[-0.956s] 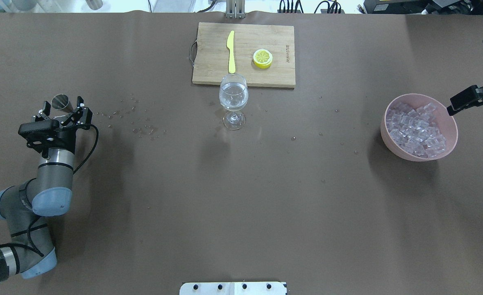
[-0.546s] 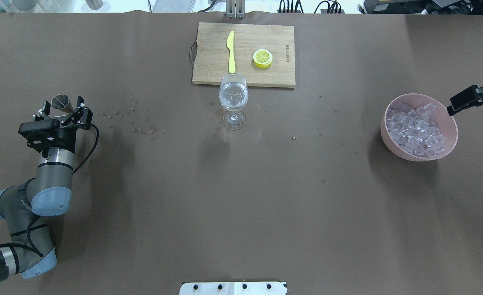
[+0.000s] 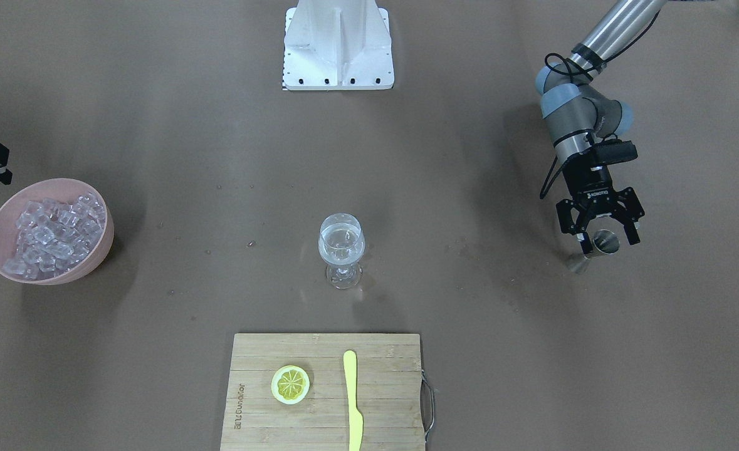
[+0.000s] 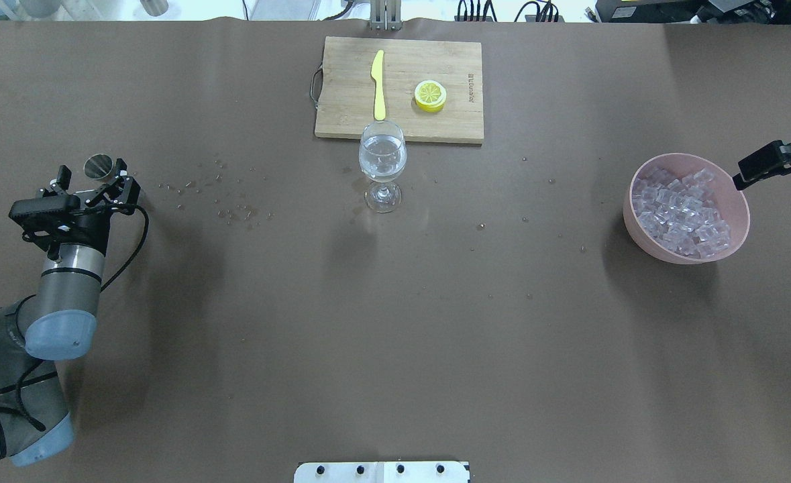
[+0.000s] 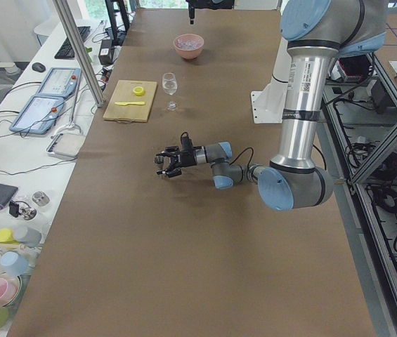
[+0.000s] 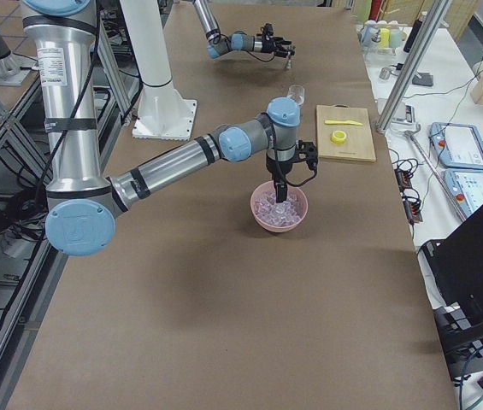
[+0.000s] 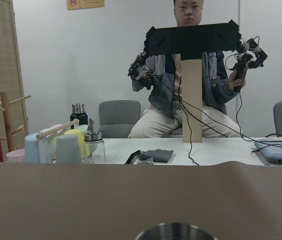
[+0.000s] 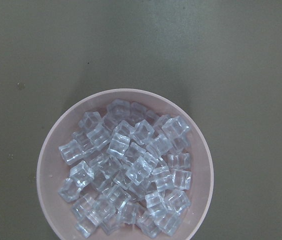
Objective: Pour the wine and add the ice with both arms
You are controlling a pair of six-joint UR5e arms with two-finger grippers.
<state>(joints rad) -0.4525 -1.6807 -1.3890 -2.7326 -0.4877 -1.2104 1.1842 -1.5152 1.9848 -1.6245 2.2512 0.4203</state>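
A stemmed glass in the middle of the table holds the wine, a clear liquid; it also shows in the front view. The ice fills a pink bowl at the right, seen from above in the right wrist view. My left gripper is open, its fingers on either side of a small steel cup standing on the table; in the front view the cup sits between the fingertips. My right gripper hangs over the bowl's far-right rim; it is open.
A wooden cutting board behind the glass carries a yellow knife and a lemon slice. Small drops are scattered on the table between the cup and the glass. The white pedestal stands at the robot's side.
My left arm has shifted left and drawn back a little. The steel cup still shows its round rim. The right gripper, bowl and glass have not moved.
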